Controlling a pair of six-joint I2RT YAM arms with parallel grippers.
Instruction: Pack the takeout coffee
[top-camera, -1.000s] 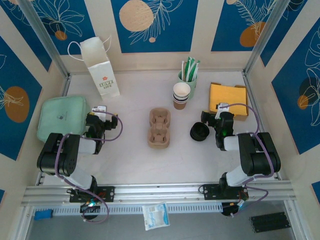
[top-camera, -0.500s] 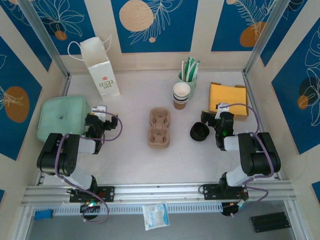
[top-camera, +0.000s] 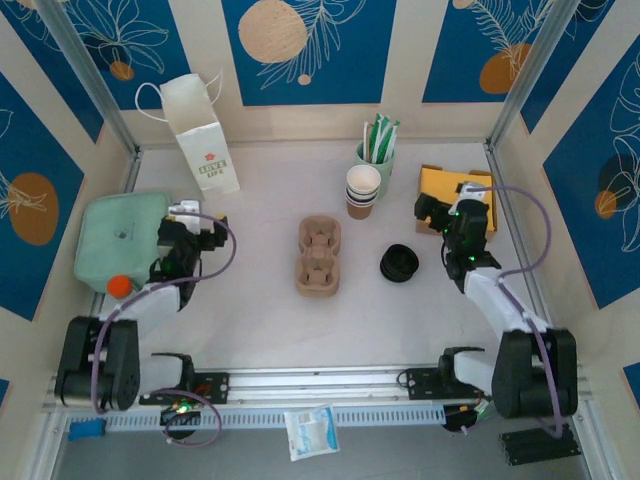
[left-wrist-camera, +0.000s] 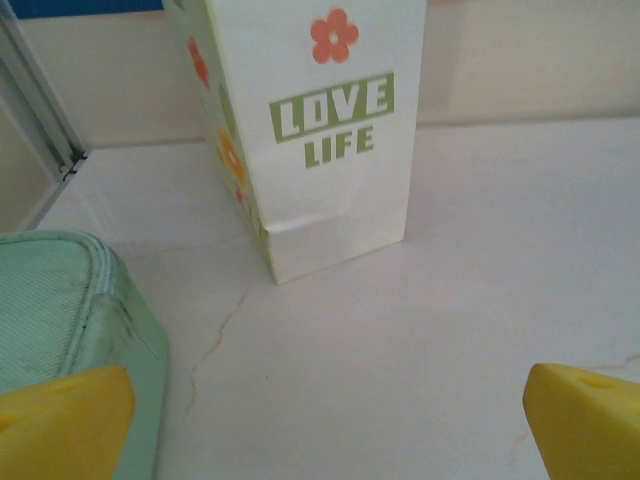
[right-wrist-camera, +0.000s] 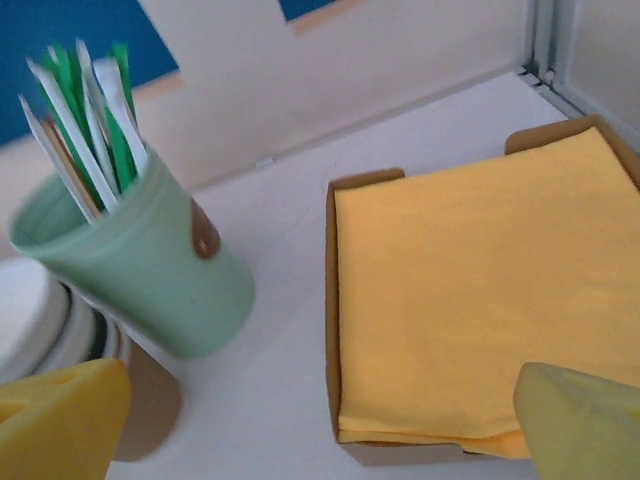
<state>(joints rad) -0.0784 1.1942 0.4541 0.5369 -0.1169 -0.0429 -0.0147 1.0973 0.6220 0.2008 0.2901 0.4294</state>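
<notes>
Far left on the counter (top-camera: 260, 320) sat a mint-green zipped pouch (top-camera: 118, 236). The left hand (top-camera: 190, 226) hung just beside the pouch's right edge, pointing toward the back wall. Its yellow fingertips (left-wrist-camera: 62, 420) stood wide apart, open, with only bare counter between them. Straight ahead of it a white paper bag (left-wrist-camera: 320, 130) stood upright near the back left corner, with an orange flower and the words LOVE LIFE in green on its face. The pouch and the bag were near each other but apart.

In the middle lay a brown cardboard cup carrier (top-camera: 319, 257). Behind it and to the right stood a stack of paper cups (top-camera: 362, 190), white at the rim and brown lower down. Just beside the stack was a green cup (right-wrist-camera: 150, 270) stuffed with green and white sticks (right-wrist-camera: 90, 130).

Nearer the front, right of the carrier, a round black lid (top-camera: 399, 263) rested on the counter. From above I could not tell whether a cup sat under it, so I could not say it was the coffee to be packed.

The right hand (top-camera: 452, 210) was at the back right, its fingers spread open and holding nothing. The green cup was off to its left, and to its right was a cardboard box (right-wrist-camera: 545, 140) of yellow napkins (right-wrist-camera: 470, 290)
</notes>
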